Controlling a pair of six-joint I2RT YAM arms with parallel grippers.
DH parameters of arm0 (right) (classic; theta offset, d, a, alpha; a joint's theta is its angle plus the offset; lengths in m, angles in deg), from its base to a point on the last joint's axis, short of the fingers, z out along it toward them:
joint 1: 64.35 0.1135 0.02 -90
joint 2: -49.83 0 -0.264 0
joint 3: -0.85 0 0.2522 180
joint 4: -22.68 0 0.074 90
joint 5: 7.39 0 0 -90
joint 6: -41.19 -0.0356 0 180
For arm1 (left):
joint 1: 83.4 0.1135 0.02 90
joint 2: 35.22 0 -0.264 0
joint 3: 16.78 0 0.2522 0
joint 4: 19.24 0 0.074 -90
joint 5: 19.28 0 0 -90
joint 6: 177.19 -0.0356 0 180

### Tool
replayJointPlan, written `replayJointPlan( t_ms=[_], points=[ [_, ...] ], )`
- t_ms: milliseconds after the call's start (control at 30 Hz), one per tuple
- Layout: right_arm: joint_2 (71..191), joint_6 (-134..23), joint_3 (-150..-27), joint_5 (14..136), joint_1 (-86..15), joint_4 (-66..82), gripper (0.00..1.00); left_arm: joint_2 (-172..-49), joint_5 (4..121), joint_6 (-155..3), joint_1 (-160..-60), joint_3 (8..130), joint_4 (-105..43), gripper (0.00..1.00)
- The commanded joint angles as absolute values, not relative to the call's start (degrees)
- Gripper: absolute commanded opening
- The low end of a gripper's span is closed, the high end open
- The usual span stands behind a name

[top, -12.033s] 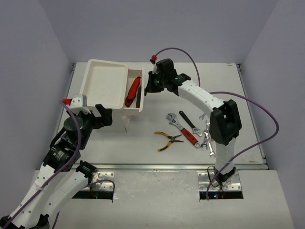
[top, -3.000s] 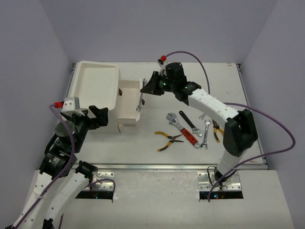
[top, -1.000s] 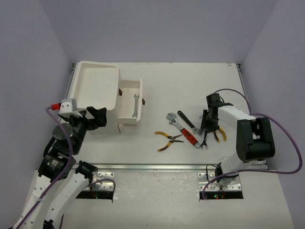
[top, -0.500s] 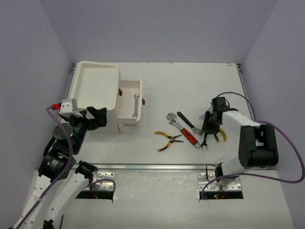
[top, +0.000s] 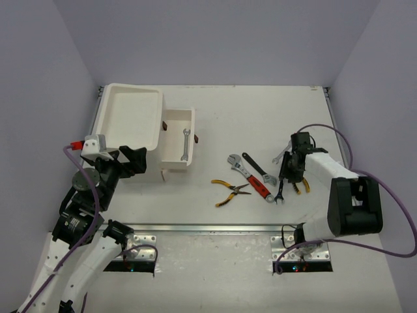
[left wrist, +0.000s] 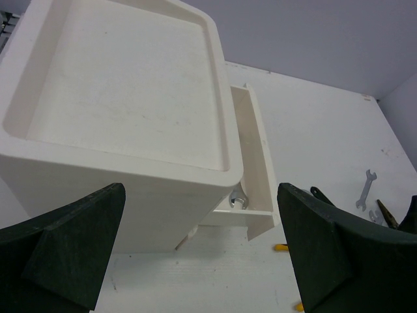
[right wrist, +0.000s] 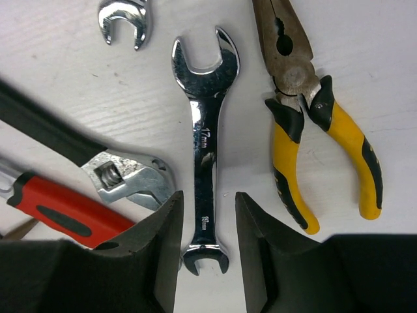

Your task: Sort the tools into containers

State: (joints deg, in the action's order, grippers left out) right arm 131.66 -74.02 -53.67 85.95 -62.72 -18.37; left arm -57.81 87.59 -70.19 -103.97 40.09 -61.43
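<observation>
Right hand [right wrist: 205,203] astride spanner [right wrist: 203,130], seemingly apart

- Cut off by the right wrist view's top edge: small spanner [right wrist: 124,18], only its open end showing.
- Cut by that same edge: nose of the yellow-handled pliers [right wrist: 311,124].
- Cut off at the left there: black wrench [right wrist: 39,124] and red-handled adjustable wrench [right wrist: 65,212].
- Mostly hidden behind the white box [left wrist: 117,98], in the drawer [left wrist: 257,153]: silver spanner [left wrist: 236,199], just a shiny end peeking out.

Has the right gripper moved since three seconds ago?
Yes. The right gripper left the open drawer and went right and nearer, now straddling a silver spanner beside the red-handled wrench.
</observation>
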Motion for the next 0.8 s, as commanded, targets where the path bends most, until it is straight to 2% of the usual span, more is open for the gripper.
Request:
replayJointPlan(
  t_ms=[0, 267, 400, 600, 767],
  points=[
    [135.75, -73.42, -54.96, 87.49, -62.82, -17.81, 0.38, -57.79, 86.86, -70.57, -103.52, 40.43, -58.58, 1.00],
    [141.84, -73.16, -55.21, 87.16, -62.76, -16.35, 0.34, -57.63, 86.89, -70.57, -103.52, 40.40, -58.49, 1.00],
    [145.65, -73.93, -56.32, 92.62, -61.52, -18.20, 0.26, -57.62, 86.82, -70.57, -103.54, 40.40, -58.50, 1.00],
    [148.21, -74.53, -56.24, 90.14, -61.24, -17.17, 0.24, -57.31, 86.98, -70.57, -103.52, 40.40, -58.58, 1.00],
    [150.29, -74.40, -56.84, 90.27, -61.16, -17.58, 0.16, -57.33, 86.89, -70.57, -103.52, 40.40, -58.49, 1.00]
  ],
)
